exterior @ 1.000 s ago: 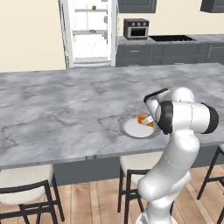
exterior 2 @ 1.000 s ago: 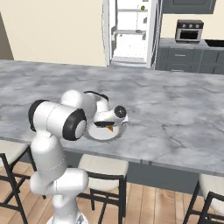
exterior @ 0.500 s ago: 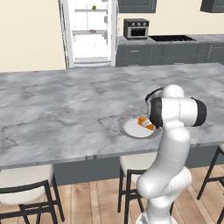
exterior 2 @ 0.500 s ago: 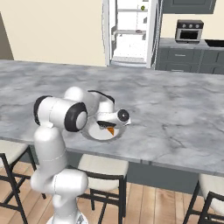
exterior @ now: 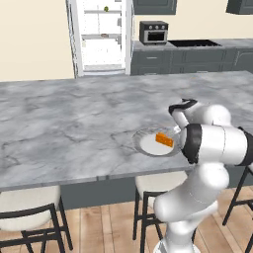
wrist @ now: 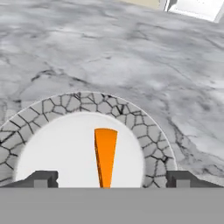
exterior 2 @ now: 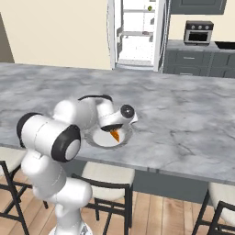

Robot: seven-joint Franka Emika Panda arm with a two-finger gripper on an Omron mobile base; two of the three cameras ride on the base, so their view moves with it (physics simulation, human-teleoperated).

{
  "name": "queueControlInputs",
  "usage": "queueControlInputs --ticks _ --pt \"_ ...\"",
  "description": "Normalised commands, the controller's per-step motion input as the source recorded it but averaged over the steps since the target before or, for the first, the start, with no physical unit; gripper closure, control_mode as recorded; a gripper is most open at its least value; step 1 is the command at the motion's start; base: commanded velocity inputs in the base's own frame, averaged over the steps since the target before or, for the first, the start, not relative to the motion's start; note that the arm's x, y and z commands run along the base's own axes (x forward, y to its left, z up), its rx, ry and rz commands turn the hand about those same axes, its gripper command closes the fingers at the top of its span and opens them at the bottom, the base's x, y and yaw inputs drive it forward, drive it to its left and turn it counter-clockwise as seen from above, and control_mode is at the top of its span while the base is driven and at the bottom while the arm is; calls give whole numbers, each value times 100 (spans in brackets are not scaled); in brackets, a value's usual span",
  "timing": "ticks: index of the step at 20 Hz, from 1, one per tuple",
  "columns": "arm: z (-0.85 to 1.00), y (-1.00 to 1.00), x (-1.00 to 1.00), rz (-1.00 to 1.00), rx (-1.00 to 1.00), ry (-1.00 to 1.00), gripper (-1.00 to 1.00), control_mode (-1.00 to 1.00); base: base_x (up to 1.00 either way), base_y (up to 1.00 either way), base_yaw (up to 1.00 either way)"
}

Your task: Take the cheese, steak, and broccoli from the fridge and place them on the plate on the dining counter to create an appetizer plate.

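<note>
Marble dining counter [wrist: 131,52], cheese [wrist: 105,155] on plate [wrist: 144,127], beyond open gripper [wrist: 111,179] fingertips

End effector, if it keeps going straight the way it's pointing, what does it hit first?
Probably the cheese, lying on the plate beyond the open end effector fingertips; depth is unclear.

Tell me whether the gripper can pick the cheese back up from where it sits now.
Probably yes. The gripper is open right above the plate, its fingertips standing clear of the cheese, with nothing between them.
</note>
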Motion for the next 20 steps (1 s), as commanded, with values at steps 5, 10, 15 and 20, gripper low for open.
queueControlInputs --ticks 5,10,15,20 --pt "100 0 -33 -20 -8 9 -100 -100 0 0 0" --pt "100 4 -76 -34 0 -9 -100 -100 0 0 0" --pt "95 39 -100 -32 1 -20 -100 -100 0 0 0" --pt "43 35 -100 -29 13 -31 -100 -100 0 0 0"
